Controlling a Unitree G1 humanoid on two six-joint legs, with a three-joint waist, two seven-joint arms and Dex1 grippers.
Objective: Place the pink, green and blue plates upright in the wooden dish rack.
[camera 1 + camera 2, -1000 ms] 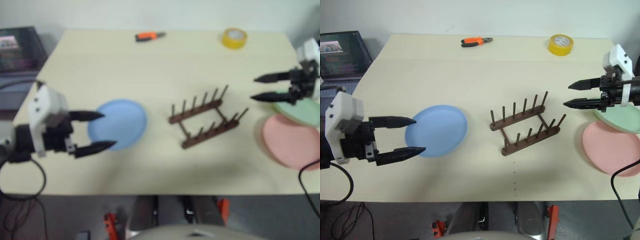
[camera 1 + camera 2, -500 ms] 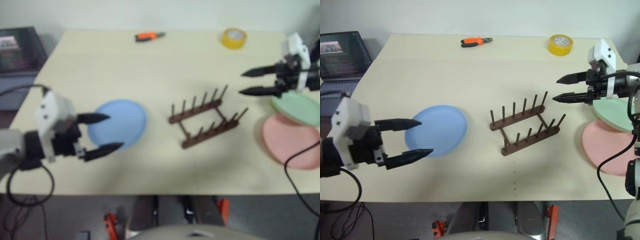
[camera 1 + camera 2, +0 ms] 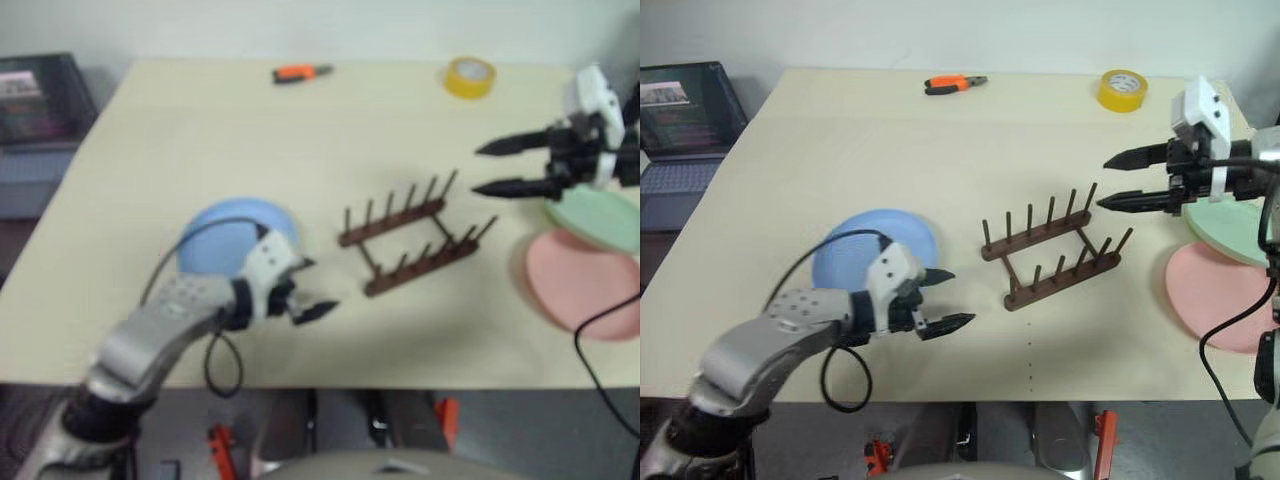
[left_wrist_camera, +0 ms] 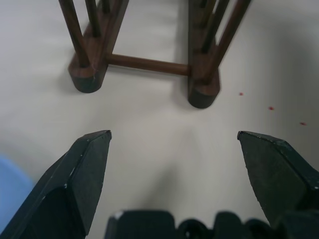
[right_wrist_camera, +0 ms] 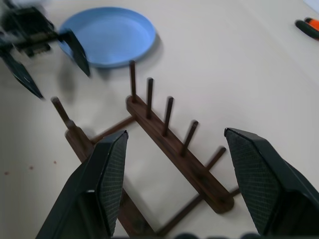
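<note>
Change: the left claw (image 3: 940, 300) has swung in from the lower-left edge of the frame, crossed the near side of the blue plate (image 3: 860, 258) and now sits just right of it, pointing toward the dish rack (image 3: 1052, 248). The right claw (image 3: 1118, 180) has edged a little toward the middle of the frame.
Meaning for the task: my guess is the left arm overshot or is lining up afresh; the blue plate is not picked up, so no plate is racked yet.
Left claw: wide open, holding nothing; its wrist view looks between its fingers (image 4: 82, 172) at bare tabletop (image 3: 940, 150) and the near end of the rack.
Right claw: partly open and empty, hovering at the right of the frame above the far end of the rack.
Blue plate: flat on the tabletop, left of centre.
Green plate (image 3: 1235, 230): flat at the right edge, its near rim lying over the pink plate.
Pink plate (image 3: 1220, 295): flat, lower right.
Dish rack: centre of the tabletop, all pegs free.
</note>
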